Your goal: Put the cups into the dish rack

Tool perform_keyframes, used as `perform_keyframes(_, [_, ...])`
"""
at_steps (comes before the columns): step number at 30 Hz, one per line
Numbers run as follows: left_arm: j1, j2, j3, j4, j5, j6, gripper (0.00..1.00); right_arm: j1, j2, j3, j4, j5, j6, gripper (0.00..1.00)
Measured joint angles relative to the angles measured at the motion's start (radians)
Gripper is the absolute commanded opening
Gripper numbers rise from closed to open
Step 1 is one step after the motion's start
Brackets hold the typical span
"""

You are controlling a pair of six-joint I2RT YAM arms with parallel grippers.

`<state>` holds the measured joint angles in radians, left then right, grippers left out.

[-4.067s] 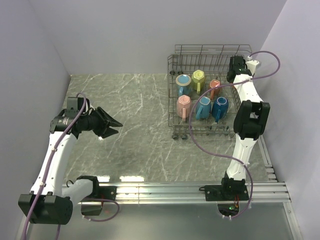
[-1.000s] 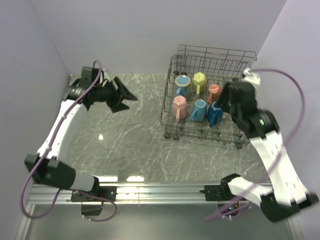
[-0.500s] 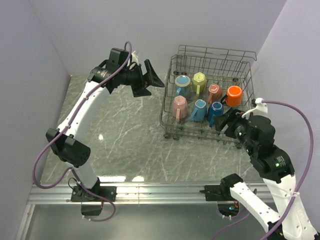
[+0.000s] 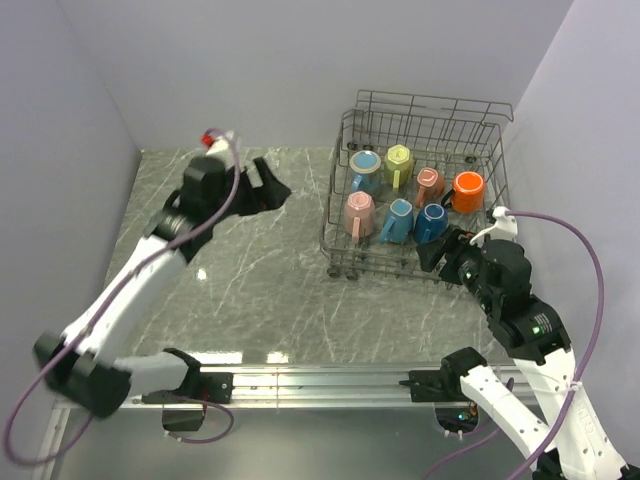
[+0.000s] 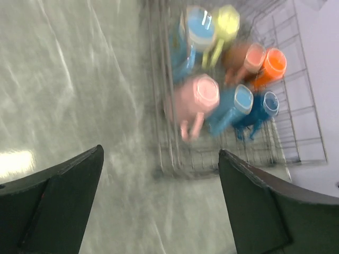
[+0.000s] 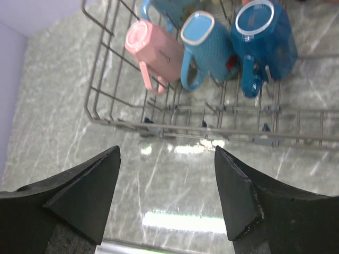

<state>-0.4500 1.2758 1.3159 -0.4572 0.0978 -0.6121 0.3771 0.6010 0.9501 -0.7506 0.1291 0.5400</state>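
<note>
Top external view: I count seven cups (image 4: 401,217), all inside the dish rack (image 4: 400,268). They stand in two rows that run left to right, four far and three near. I see no cup on the table (image 4: 250,270). My right pincer (image 4: 438,254) is just beside the rack's near edge. The left pincer (image 4: 272,183) is well apart, to the left of it.

Left wrist view, blurred: the fingers (image 5: 53,206) are spread wide with nothing between them, and the rack is ahead.

Right wrist view: this pincer is also spread and empty. The pink cup (image 6: 153,50), a light blue cup (image 6: 204,45) and the dark blue cup (image 6: 262,37) lie tilted directly ahead.

I judge the loading finished; next is only to draw away without hooking the wire.
</note>
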Motion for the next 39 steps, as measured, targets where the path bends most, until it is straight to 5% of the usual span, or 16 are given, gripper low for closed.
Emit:
perform_keyframes(3, [-0.008,-0.204,-0.251,0.242,-0.111,0.072,0.98,0.000,-0.016,-0.014,0.027,0.019,-0.007,0.79])
perform_keyframes(6, [-0.010,-0.266,-0.344,0.366,-0.147,0.159,0.93,0.000,-0.007,-0.014,0.036,0.051,-0.014,0.77])
perform_keyframes(10, [-0.010,-0.146,-0.276,0.391,-0.092,0.215,0.89,0.000,0.020,-0.014,0.032,0.097,-0.027,0.74])
perform_keyframes(12, [-0.010,-0.072,-0.233,0.385,-0.026,0.216,0.99,0.000,0.025,-0.014,0.032,0.109,-0.039,0.76])
perform_keyframes(16, [-0.010,0.010,-0.208,0.401,0.070,0.177,0.99,0.000,0.021,-0.014,0.031,0.114,-0.065,0.96])
perform_keyframes(39, [-0.044,0.195,-0.037,0.489,0.271,0.156,0.99,0.000,-0.117,-0.087,-0.021,0.154,-0.058,0.99])
